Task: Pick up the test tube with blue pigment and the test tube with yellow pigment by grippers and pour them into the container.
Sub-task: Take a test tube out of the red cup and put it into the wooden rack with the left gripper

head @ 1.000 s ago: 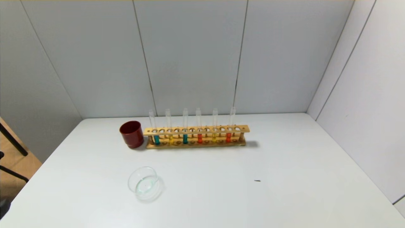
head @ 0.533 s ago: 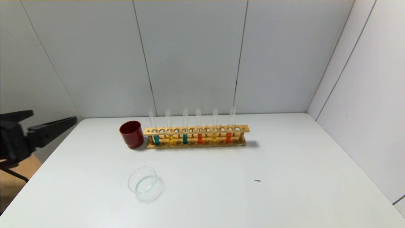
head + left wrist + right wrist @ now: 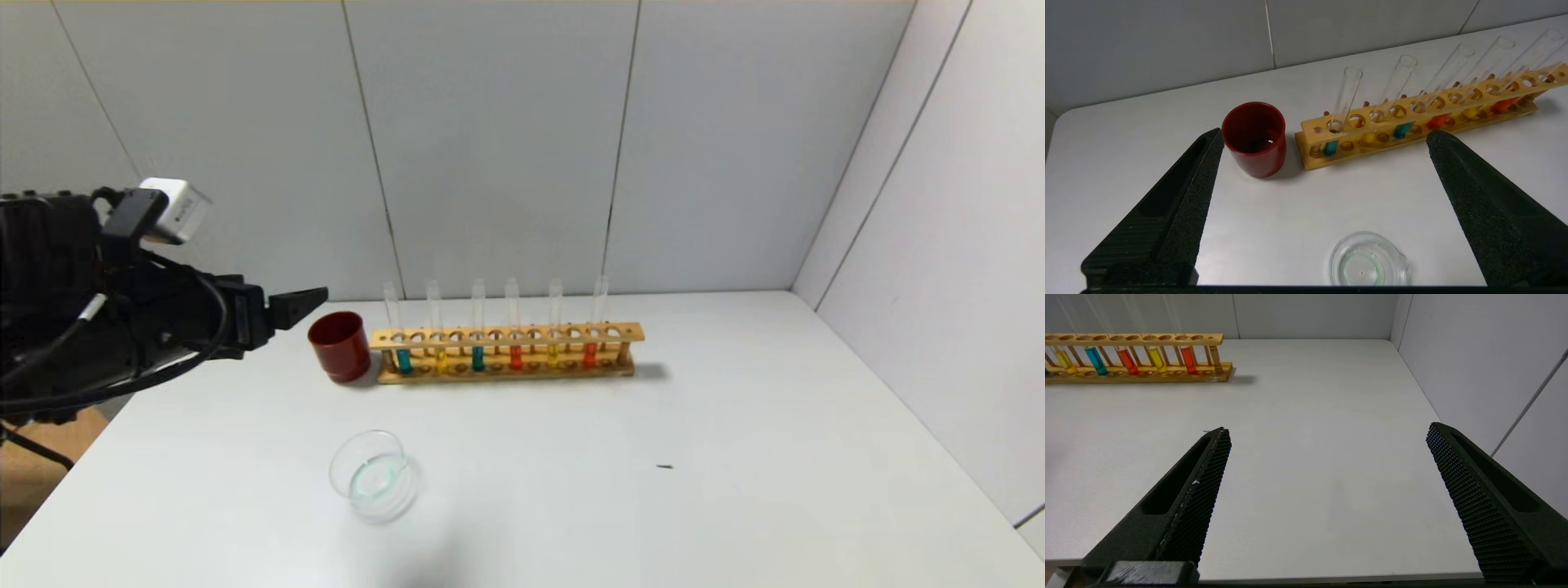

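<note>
Left gripper (image 3: 314,298): raised over the table's left edge, at about 9 o'clock from the rack, its tip close to the red cup; the wrist view (image 3: 1325,134) shows both fingers spread wide apart with nothing between them.
Right gripper (image 3: 1327,430): out of the head view; its own camera shows the fingers wide apart and empty, raised over the near right part of the table, well apart from the rack.
Rack (image 3: 506,335): long wooden holder at the far middle of the table (image 3: 735,425), carrying six upright tubes.
Blue tube (image 3: 478,357): third from the left end of the rack, standing upright in its hole; also seen at (image 3: 1403,129) and (image 3: 1096,360).
Teal tube (image 3: 403,359): first at the left end, nearest the cup.
Yellow tube (image 3: 441,358): second from the left, between the teal and blue ones; a second yellow one (image 3: 553,355) stands fifth, between two orange-red ones.
Dish (image 3: 369,475): clear glass, at 7 o'clock from the rack, well apart from it, nearer the robot; appears empty.
Red cup (image 3: 340,345): just beside the rack's left end, at its 9 o'clock.
</note>
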Controlling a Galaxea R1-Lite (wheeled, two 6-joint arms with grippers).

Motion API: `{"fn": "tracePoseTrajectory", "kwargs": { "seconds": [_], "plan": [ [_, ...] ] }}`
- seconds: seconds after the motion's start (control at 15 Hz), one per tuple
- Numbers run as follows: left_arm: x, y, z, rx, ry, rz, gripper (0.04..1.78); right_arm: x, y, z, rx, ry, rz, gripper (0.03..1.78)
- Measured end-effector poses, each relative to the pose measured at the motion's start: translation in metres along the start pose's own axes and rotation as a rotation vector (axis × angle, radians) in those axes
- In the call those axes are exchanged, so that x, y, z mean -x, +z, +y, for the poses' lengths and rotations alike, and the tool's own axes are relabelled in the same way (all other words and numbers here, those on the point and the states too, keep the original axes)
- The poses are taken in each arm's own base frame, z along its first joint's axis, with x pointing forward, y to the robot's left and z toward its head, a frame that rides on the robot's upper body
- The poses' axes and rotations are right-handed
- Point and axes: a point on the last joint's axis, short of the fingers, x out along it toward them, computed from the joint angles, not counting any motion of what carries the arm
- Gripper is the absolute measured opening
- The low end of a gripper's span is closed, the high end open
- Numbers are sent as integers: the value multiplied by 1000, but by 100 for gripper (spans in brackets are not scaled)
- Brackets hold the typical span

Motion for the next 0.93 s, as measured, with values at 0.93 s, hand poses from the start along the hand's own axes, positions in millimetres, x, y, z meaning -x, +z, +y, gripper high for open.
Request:
{"fn": "tracePoseTrajectory", "kwargs": {
  "seconds": [0.93],
  "plan": [
    [-117,-56,-1,-4,-43,50,175,0,0,0,0,0,0,175]
  ]
}}
